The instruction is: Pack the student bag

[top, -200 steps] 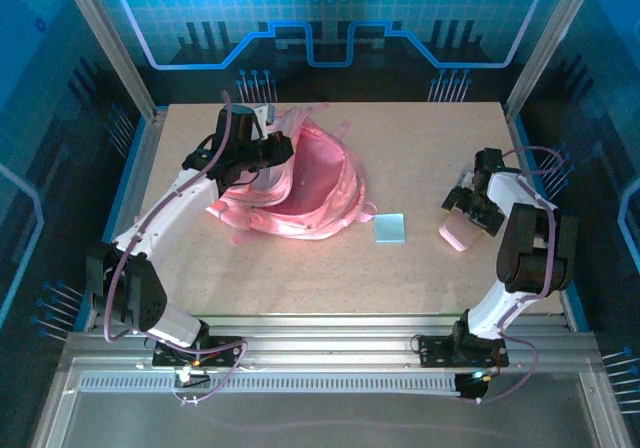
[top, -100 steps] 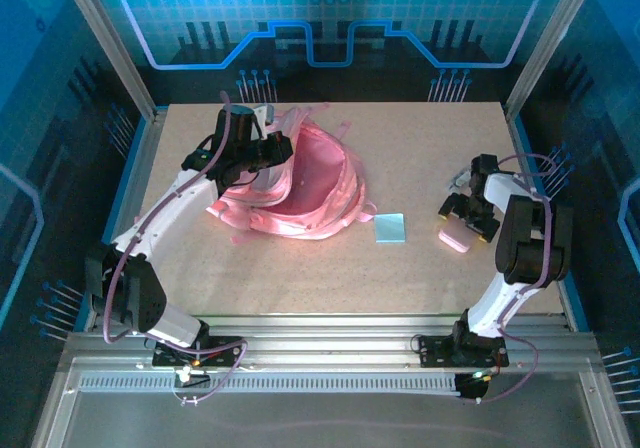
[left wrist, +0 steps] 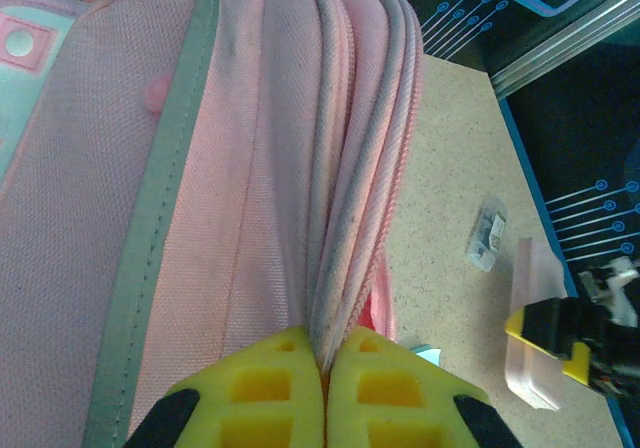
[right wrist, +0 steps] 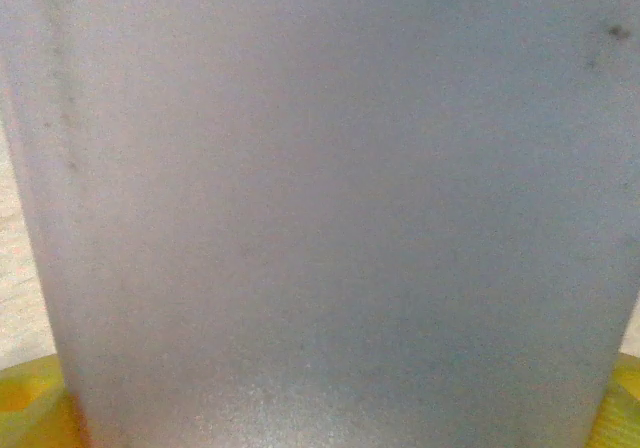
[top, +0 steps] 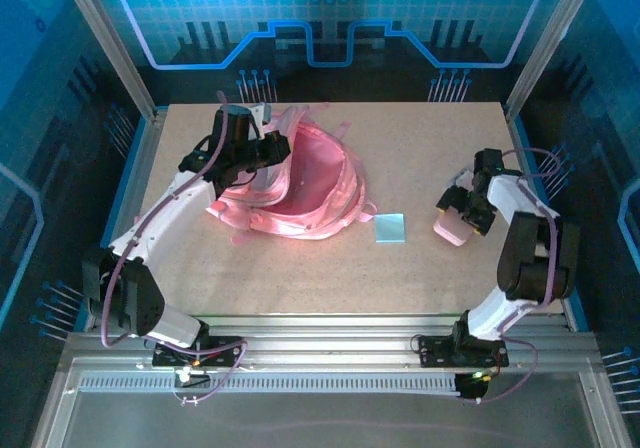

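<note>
By right edge of tabletop [top: 420, 268] I am straddling pink case [top: 450, 231] w/ right gripper [top: 460, 214], grip unclear; left gripper [left wrist: 325, 368] pinching student bag [top: 320, 183]; next: lift across.

Beige table [top: 420, 268], blue-lit walls [top: 330, 28], seemingly circuit-printed.

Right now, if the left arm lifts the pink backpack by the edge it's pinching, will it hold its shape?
Probably not: the student bag is soft fabric, lying slumped with its mouth gaping. Likely light, since the inside looks empty. The left end effector pinches only thin fabric layers, so they might slip.
</note>
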Controlling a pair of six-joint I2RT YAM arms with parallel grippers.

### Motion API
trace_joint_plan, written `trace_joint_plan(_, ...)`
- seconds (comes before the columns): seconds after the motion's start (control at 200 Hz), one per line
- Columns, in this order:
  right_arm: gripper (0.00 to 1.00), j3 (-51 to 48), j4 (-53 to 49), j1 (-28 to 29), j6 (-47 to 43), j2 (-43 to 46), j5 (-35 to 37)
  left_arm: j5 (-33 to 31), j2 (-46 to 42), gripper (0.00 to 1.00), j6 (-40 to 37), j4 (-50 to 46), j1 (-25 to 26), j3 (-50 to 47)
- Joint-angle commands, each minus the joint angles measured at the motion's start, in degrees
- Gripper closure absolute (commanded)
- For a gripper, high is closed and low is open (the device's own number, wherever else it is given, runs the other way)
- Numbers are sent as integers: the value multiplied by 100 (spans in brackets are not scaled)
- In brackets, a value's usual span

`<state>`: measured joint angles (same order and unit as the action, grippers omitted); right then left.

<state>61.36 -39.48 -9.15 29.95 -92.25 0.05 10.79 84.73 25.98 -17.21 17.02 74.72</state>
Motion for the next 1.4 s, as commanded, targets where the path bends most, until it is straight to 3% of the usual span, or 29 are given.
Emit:
trace_joint_plan(0.0, 32, 129, -175, 447, 2, 568, -836, 105, -263, 100, -116, 780, -97, 18)
trace_joint_plan(0.155, 32, 313, 517, 1596, 604, 644, -1830, 233, -176, 100, -47, 830, -139, 15)
trace_joint_plan(0.305, 35, 930, 1176, 2781, 1057, 107, -1962, 435, -142, 100, 13, 840, -137, 58)
trace_joint_plan(0.515, 40, 2063, 1741, 3586, 1387, -1001, -2249, 653, -222, 100, 103, 887, -137, 61)
trace_joint_plan(0.815, 40, 3366, 1926, 4067, 2082, -2146, -2142, 670, -397, 100, 214, 1016, -137, -109)
trace_joint_plan(0.976, 38, 4040, 2094, 4280, 2423, -2854, -2445, 654, -404, 100, 250, 1031, -136, -114)
trace_joint_plan(1.096, 19, 4800, 1425, 4378, 2170, -3304, -2501, 609, -413, 100, 258, 1066, -137, -60)
trace_joint_plan(1.166, 0, 4946, 1214, 4309, 2009, -3288, -2532, 592, -416, 100, 265, 1071, -133, -30)
trace_joint_plan(1.391, 0, 4645, 965, 4007, 1521, -2572, -2522, 577, -358, 100, 249, 1123, -137, 5)
